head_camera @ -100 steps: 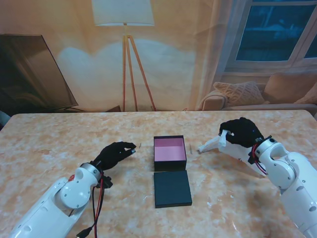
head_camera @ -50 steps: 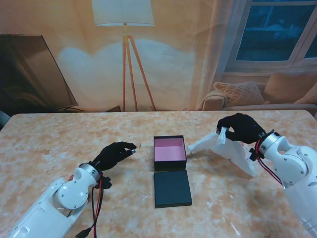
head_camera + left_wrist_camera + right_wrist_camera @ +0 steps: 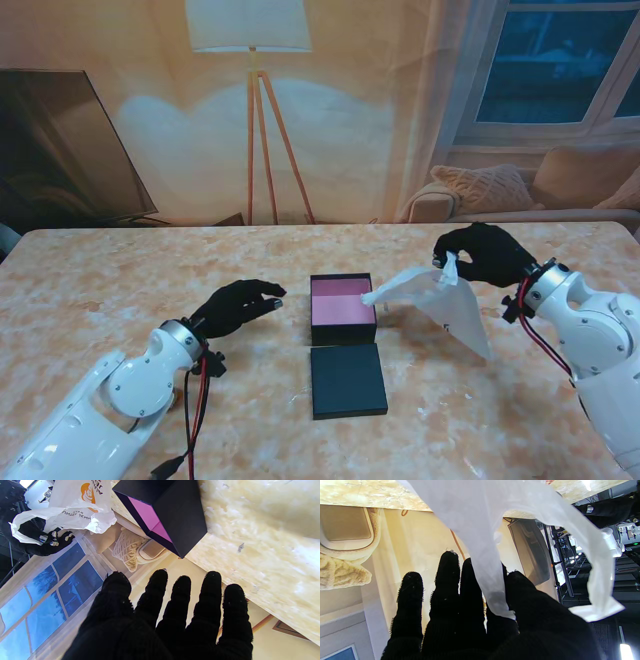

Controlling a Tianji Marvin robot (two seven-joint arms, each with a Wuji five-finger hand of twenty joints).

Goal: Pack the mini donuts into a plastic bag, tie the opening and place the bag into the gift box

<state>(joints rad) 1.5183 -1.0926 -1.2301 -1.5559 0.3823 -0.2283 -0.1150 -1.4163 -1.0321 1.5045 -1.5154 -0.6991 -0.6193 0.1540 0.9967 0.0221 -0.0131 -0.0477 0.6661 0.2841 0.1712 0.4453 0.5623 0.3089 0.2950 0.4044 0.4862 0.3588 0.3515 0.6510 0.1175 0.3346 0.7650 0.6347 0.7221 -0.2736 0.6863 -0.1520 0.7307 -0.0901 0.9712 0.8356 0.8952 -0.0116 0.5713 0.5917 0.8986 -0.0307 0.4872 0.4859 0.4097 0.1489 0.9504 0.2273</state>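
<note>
Since a second ago the right hand [image 3: 482, 255] has lifted the plastic bag [image 3: 440, 300] off the table, pinched, toward the open gift box [image 3: 342, 305]. Left hand [image 3: 238, 305] hovers spread, empty. Donuts aren't visible, so packing looks pending.

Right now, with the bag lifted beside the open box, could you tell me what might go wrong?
1. The right hand pinches only a thin strip of the plastic bag, so it might slip free.
2. The bag's loose corner hangs over the gift box rim and could snag or nudge it.
3. The left hand is open, so nothing steadies the box.
</note>
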